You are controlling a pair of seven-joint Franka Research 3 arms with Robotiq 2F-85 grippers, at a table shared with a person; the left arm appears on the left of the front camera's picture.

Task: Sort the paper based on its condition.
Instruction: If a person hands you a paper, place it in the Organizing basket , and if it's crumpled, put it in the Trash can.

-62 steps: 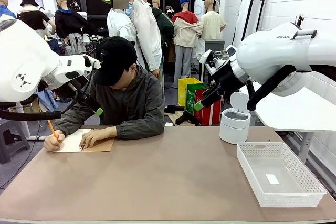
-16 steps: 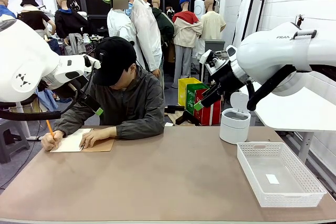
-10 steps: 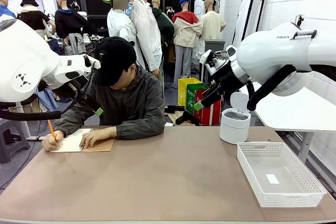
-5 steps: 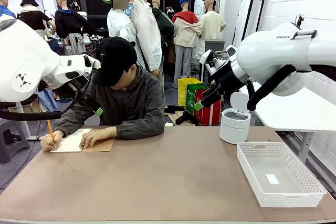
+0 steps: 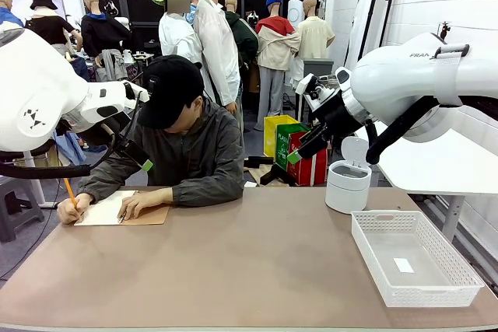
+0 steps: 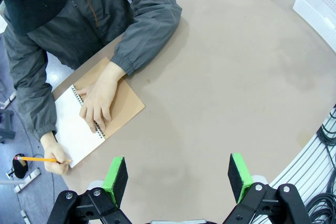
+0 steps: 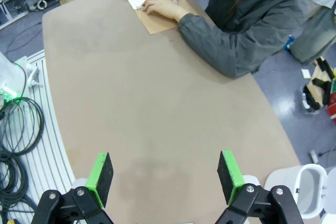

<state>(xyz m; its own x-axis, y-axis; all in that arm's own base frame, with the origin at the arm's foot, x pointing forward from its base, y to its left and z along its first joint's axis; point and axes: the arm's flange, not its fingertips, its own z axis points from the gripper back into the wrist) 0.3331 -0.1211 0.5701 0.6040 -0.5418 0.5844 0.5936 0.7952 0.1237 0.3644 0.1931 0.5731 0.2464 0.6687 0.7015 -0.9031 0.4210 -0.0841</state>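
Left claw and right claw both gape wide and empty, high over the table, probably waiting, since the paper, far left of the front view, lies on the notebook pinned under a person's hand while a pencil marks it.

Table: middle and near left are open to you.
Far left: the person's arms block the paper and notebook.
Right: basket near, white bin far.
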